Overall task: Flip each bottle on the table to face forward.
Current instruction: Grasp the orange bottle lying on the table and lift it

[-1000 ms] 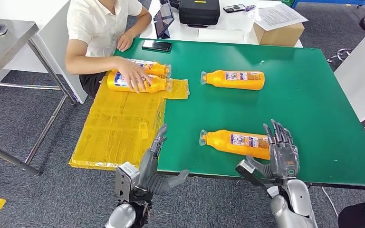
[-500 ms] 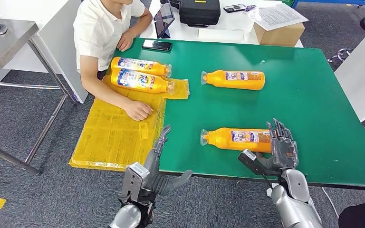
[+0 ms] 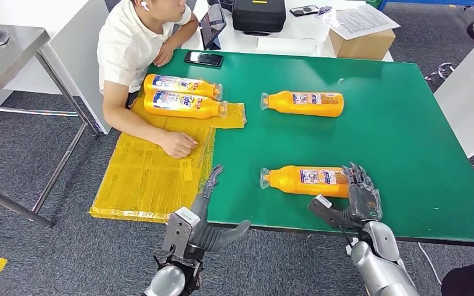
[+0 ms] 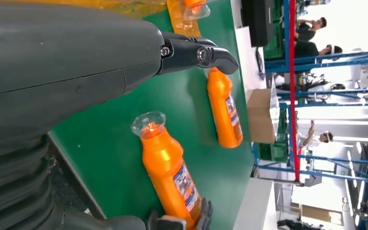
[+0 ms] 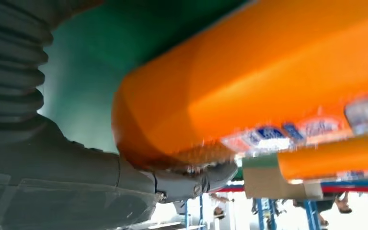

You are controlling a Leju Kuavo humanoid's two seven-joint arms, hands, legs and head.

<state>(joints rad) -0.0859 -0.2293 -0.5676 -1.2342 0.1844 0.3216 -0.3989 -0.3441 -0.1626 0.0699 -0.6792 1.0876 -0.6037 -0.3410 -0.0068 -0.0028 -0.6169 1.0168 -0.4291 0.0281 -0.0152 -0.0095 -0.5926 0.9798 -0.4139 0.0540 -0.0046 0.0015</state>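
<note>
Right robot hand (image 3: 362, 196) open by near bottle (image 3: 305, 180) base at tabletop (image 3: 407, 129) edge; left robot hand (image 3: 207, 216) spread, idle; risks rolling off mid-flip

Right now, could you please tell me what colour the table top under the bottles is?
The table top is green, clearest in the head view.

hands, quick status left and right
Left hand: open, holding nothing.
Right hand: open, by the near bottle.
</note>
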